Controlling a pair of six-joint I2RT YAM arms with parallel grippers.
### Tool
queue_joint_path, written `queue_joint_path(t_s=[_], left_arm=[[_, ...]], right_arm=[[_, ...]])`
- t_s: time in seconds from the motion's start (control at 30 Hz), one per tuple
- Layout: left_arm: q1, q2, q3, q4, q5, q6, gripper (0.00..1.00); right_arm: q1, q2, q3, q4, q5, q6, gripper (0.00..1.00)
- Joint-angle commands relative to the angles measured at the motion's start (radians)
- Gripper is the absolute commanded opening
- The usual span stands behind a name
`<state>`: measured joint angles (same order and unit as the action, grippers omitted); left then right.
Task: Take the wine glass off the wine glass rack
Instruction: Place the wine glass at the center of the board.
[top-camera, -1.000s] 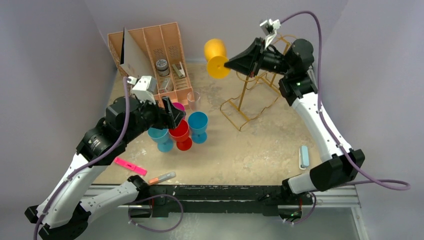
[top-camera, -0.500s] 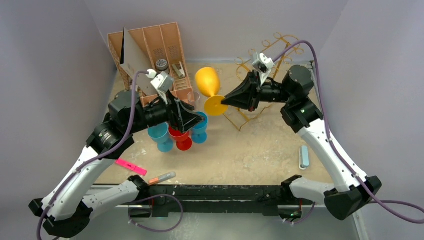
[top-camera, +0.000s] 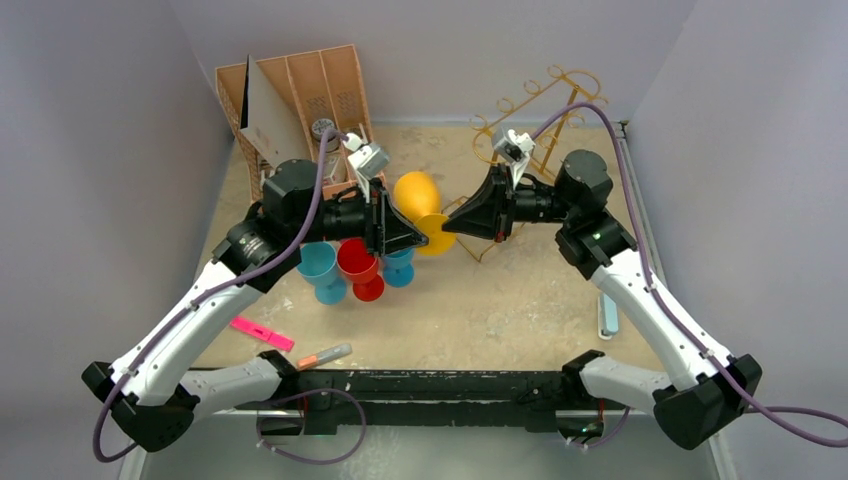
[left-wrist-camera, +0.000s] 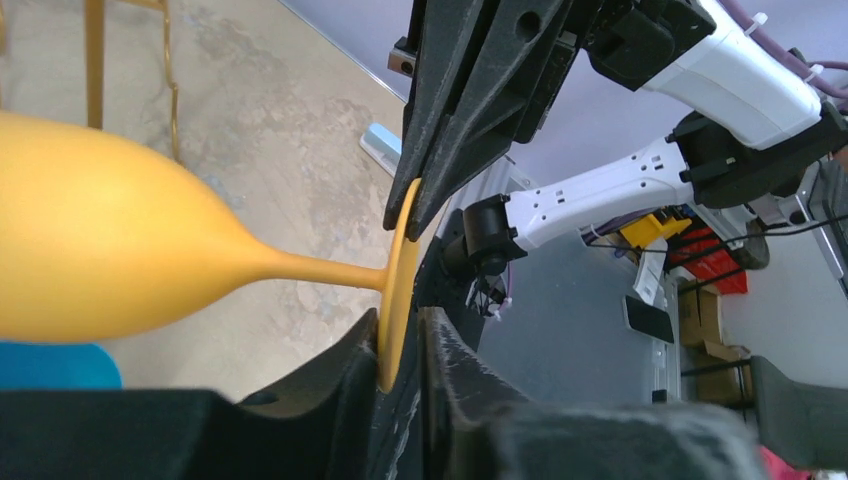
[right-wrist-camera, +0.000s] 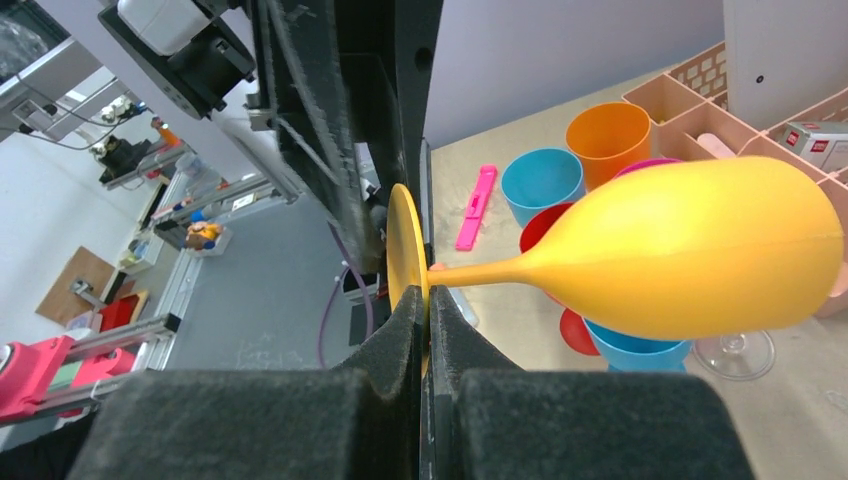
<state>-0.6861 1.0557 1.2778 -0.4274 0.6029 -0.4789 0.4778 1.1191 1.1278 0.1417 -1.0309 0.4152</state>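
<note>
The top view looks down from behind; both close wrist views face each other, sharing the wine glass (left-wrist-camera: 100, 260).

Wine glass (top-camera: 415, 192) now down from the wine glass rack (top-camera: 545, 95), left gripper (left-wrist-camera: 398, 340) newly around its foot.

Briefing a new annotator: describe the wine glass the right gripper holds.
Find the gold rack, back right. Just left, the left gripper and right gripper meet at the foot of the wine glass. It alone is yellow and lies sideways.
</note>
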Motion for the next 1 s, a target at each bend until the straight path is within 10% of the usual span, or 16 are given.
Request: queue_joint_path(t_s=[0.0, 0.37, 0.63, 0.97], left_arm=[[-0.002, 0.020, 0.045, 0.031, 0.096, 0.000, 0.12], [-0.001, 0.015, 0.044, 0.030, 0.080, 0.023, 0.00], [-0.003, 0.001, 0.033, 0.045, 0.078, 0.038, 0.00], [-0.027, -0.016, 0.003, 0.044, 0.028, 0.090, 0.00]], right_arm=[[0.005, -0.030, 0.010, 0.065, 0.017, 0.020, 0.00], [0.006, -0.042, -0.019, 0.064, 0.032, 0.023, 0.00], [0.007, -0.039, -0.063, 0.120, 0.017, 0.099, 0.38], [0.023, -0.018, -0.105, 0.231, -0.021, 0.267, 0.41]])
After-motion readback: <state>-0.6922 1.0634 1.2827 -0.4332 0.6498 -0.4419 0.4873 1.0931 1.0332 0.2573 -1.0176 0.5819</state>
